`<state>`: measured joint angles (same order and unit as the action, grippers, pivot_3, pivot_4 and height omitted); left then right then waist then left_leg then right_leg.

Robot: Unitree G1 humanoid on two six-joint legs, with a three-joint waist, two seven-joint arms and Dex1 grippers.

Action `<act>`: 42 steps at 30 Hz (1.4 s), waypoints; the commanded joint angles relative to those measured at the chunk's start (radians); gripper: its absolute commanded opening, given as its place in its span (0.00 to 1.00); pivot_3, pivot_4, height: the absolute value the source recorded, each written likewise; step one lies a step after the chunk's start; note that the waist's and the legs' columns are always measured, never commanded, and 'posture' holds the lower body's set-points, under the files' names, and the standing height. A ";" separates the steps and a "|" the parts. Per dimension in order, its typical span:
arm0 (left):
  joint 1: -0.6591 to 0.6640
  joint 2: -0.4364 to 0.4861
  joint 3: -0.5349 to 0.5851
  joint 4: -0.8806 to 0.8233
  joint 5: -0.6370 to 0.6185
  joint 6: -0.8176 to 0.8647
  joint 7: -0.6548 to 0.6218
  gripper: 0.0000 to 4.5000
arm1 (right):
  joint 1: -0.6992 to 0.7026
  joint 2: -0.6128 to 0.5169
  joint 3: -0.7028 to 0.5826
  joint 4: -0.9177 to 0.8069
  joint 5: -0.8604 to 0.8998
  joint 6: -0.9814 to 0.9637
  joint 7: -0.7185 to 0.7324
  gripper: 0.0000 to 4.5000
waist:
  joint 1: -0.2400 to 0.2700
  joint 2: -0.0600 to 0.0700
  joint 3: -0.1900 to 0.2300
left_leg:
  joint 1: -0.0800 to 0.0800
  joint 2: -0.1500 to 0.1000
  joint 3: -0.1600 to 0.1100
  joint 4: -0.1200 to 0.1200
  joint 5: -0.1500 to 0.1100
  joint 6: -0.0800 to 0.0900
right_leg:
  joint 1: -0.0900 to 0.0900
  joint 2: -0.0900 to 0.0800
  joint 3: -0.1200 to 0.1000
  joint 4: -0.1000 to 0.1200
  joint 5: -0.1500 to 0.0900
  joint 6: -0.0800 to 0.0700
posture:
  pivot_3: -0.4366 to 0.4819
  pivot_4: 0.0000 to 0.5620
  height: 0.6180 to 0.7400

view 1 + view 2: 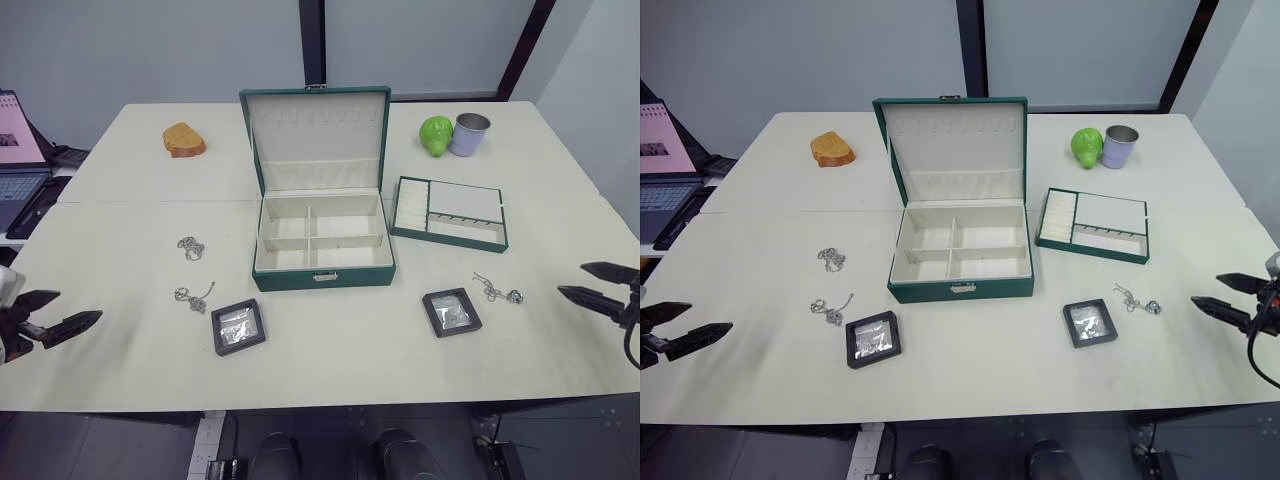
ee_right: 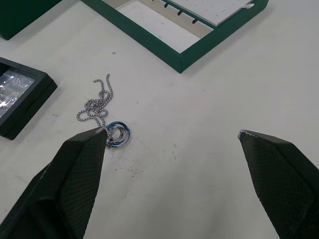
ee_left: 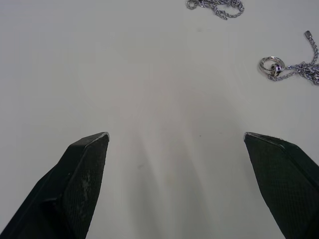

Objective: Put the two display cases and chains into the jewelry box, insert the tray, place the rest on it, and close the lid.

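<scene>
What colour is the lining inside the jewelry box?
Cream, inside the dark green jewelry box; clearest in the left eye view.

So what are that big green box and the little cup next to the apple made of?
The jewelry box looks like dark green leatherette over a stiff shell: matte, faintly sheened, with cream fabric-like lining and a small shiny metal clasp. The cup seems to be metal, judging by its thin rim and dull silvery-lilac gleam, though coated plastic is possible.
</scene>
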<state>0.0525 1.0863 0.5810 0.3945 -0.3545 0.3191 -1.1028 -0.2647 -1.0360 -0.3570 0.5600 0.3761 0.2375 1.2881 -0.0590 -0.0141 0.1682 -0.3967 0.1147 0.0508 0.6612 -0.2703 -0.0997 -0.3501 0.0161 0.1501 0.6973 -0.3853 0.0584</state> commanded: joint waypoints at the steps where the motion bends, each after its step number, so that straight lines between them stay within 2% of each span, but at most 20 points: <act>1: -0.018 0.043 0.008 -0.001 0.002 -0.027 -0.028 1.00 | -0.026 -0.010 -0.008 -0.005 0.012 -0.008 0.015 0.99 | 0.000 0.000 0.000 | 0.000 0.000 0.000 0.000 0.000 0.000 | 0.000 0.000 0.000 0.000 0.000 0.000 | 0.48 0.27 1.00; 5: -0.024 0.058 -0.016 -0.051 -0.013 -0.027 -0.096 1.00 | -0.016 -0.006 -0.013 -0.115 0.069 0.076 0.050 0.99 | 0.000 0.000 0.000 | 0.000 0.000 0.001 0.000 0.000 0.000 | 0.000 0.000 0.000 0.000 0.000 0.000 | 0.48 0.27 1.00; 9: -0.023 0.107 -0.084 -0.154 -0.025 -0.020 -0.228 1.00 | -0.027 -0.011 0.035 -0.441 0.186 0.231 0.083 0.99 | 0.002 0.000 0.000 | 0.000 0.001 0.002 0.000 0.000 0.000 | -0.001 0.000 0.001 0.001 0.000 0.000 | 0.48 0.27 1.00; 12: -0.036 0.116 -0.123 -0.224 -0.035 -0.019 -0.272 1.00 | -0.058 -0.007 0.064 -0.629 0.273 0.330 0.072 0.99 | 0.002 0.001 0.000 | 0.000 0.001 0.001 0.000 0.000 0.000 | -0.001 0.000 0.001 0.001 0.000 0.000 | 0.48 0.27 1.00; 14: -0.037 0.114 -0.155 -0.301 -0.042 -0.024 -0.296 1.00 | -0.100 0.006 0.090 -0.748 0.338 0.387 0.051 0.99 | 0.003 0.001 0.000 | -0.001 0.001 0.001 0.000 0.000 0.000 | -0.001 0.000 0.001 0.001 0.000 0.000 | 0.48 0.27 1.00; 16: -0.011 0.099 -0.187 -0.448 -0.067 0.013 -0.297 1.00 | -0.150 0.029 0.118 -0.856 0.408 0.440 0.016 0.99 | 0.003 0.000 0.000 | -0.002 0.001 0.001 0.000 0.000 0.000 | -0.002 0.000 0.001 0.000 0.000 0.000 | 0.48 0.27 1.00; 20: 0.068 0.070 -0.212 -0.643 -0.086 0.049 -0.280 1.00 | -0.194 0.059 0.152 -0.961 0.469 0.489 -0.031 0.99 | 0.003 0.000 0.001 | -0.002 0.001 0.001 0.000 0.000 0.000 | -0.002 0.000 0.001 0.000 0.000 0.000 | 0.48 0.27 1.00; 22: 0.095 0.039 -0.230 -0.721 -0.090 0.055 -0.246 1.00 | -0.221 0.076 0.183 -0.997 0.488 0.498 -0.041 0.99 | 0.003 0.000 0.001 | -0.002 0.001 0.001 0.000 -0.001 0.001 | -0.003 0.000 0.002 0.000 0.000 0.000 | 0.48 0.27 1.00; 25: 0.101 0.004 -0.250 -0.750 -0.083 0.063 -0.205 1.00 | -0.248 0.093 0.218 -0.998 0.483 0.495 -0.046 0.99 | 0.003 0.000 0.001 | -0.002 0.001 0.000 0.000 -0.002 0.003 | -0.003 0.000 0.001 0.001 0.000 0.000 | 0.48 0.27 1.00; 31: 0.102 -0.053 -0.320 -0.731 0.010 -0.003 -0.113 1.00 | -0.258 0.102 0.267 -0.994 0.443 0.462 -0.041 0.99 | 0.004 -0.001 0.001 | -0.002 0.000 -0.001 0.001 -0.002 0.004 | -0.002 0.000 0.001 0.000 0.000 0.000 | 0.48 0.27 1.00; 41: 0.143 -0.107 -0.380 -0.717 0.055 -0.040 -0.055 1.00 | -0.268 0.097 0.264 -0.989 0.448 0.467 -0.040 0.99 | 0.003 -0.001 0.001 | -0.002 0.000 -0.001 0.001 -0.002 0.003 | -0.002 0.000 0.001 0.001 0.000 0.000 | 0.48 0.27 1.00; 42: 0.142 -0.109 -0.385 -0.710 0.059 -0.047 -0.052 0.96 | -0.267 0.096 0.263 -0.989 0.448 0.468 -0.040 1.00 | 0.003 -0.001 0.001 | -0.002 0.000 -0.001 0.001 -0.002 0.003 | -0.002 0.000 0.001 0.001 0.000 0.000 | 0.48 0.27 1.00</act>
<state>0.1896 0.9814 0.2012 -0.3218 -0.3063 0.2886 -1.1637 -0.5206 -0.9303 -0.0733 -0.4131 0.8098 0.7105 1.2423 -0.0559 -0.0150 0.1688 -0.3986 0.1150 0.0497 0.6623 -0.2724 -0.0962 -0.3523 0.0162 0.1512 0.6979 -0.3853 0.0584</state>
